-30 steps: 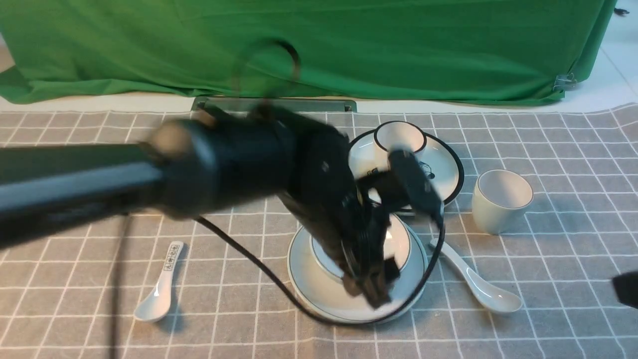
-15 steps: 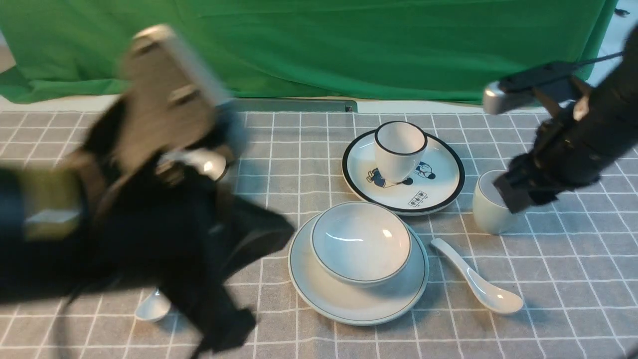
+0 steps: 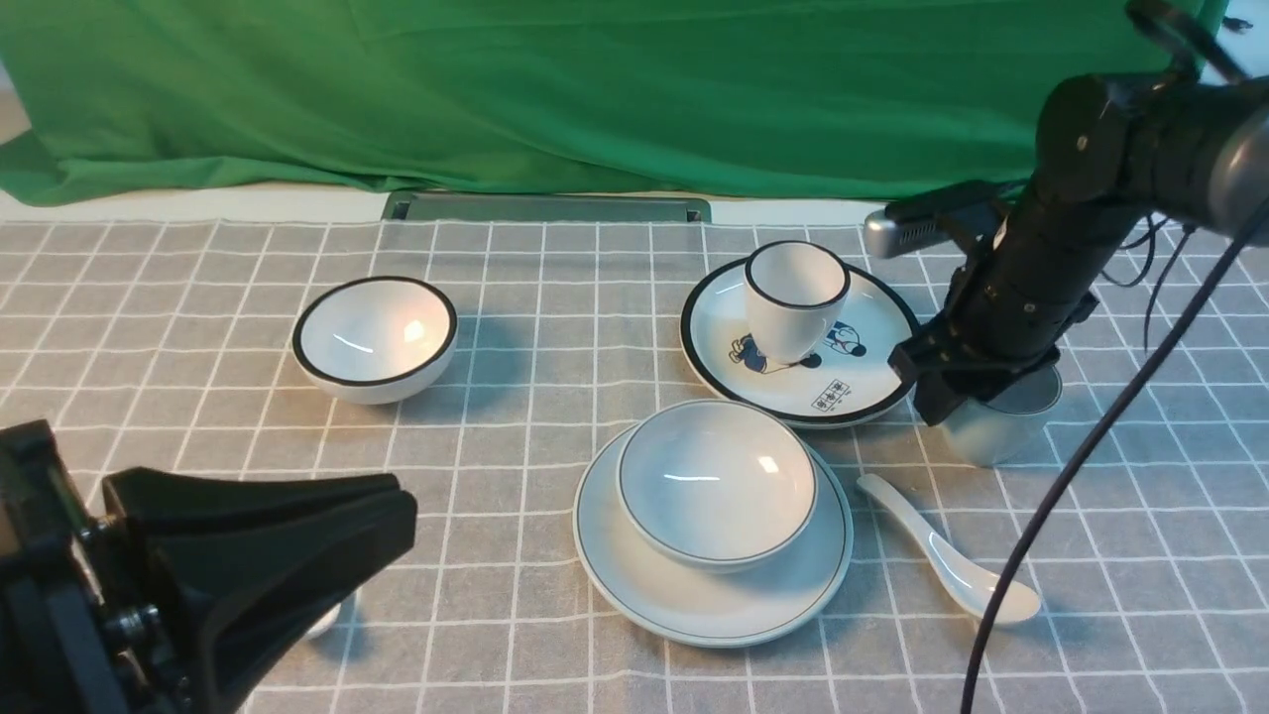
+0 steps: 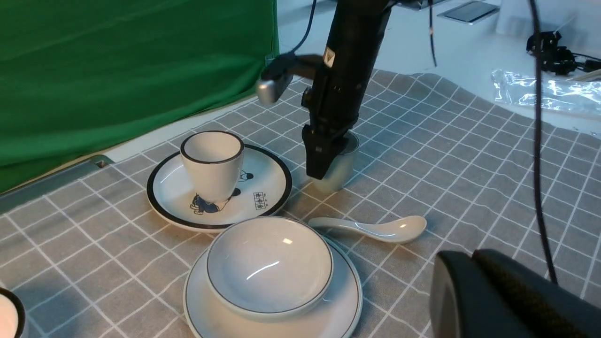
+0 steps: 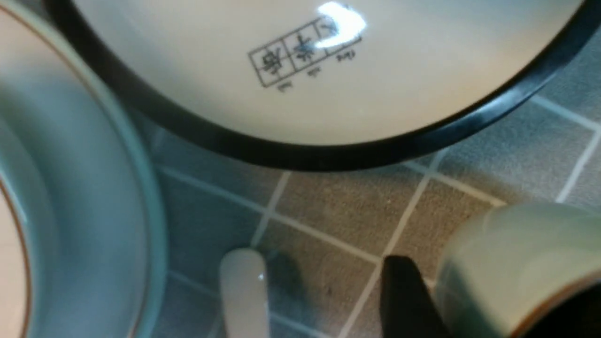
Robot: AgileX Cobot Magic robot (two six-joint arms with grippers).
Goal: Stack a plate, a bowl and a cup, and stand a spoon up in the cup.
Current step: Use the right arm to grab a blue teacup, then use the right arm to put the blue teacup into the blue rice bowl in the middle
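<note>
The bowl [image 3: 716, 481] sits in the plate [image 3: 634, 595] at the front centre. The spoon [image 3: 952, 570] lies on the cloth just right of the plate. The cup [image 3: 1001, 431] stands upright further right. My right gripper [image 3: 967, 397] is down at the cup's near-left rim and looks open. In the right wrist view one finger [image 5: 408, 300] is outside the cup [image 5: 507, 253] wall and the other is inside. My left gripper [image 3: 397, 506] is shut and empty, high at the front left. The left wrist view shows its closed tips [image 4: 472, 256], the bowl [image 4: 270, 267] and the spoon [image 4: 375, 228].
A black-rimmed cartoon plate [image 3: 872, 337] with a black-rimmed cup [image 3: 793, 297] on it stands behind the bowl, close to my right gripper. A black-rimmed bowl [image 3: 375, 337] is at the left. The right arm's cable [image 3: 1071, 476] hangs over the table's right side. Green cloth backs the table.
My left arm has pulled back from over the bowl and plate to the front left. My right arm has come in from the right and lowered onto the cup's rim.
</note>
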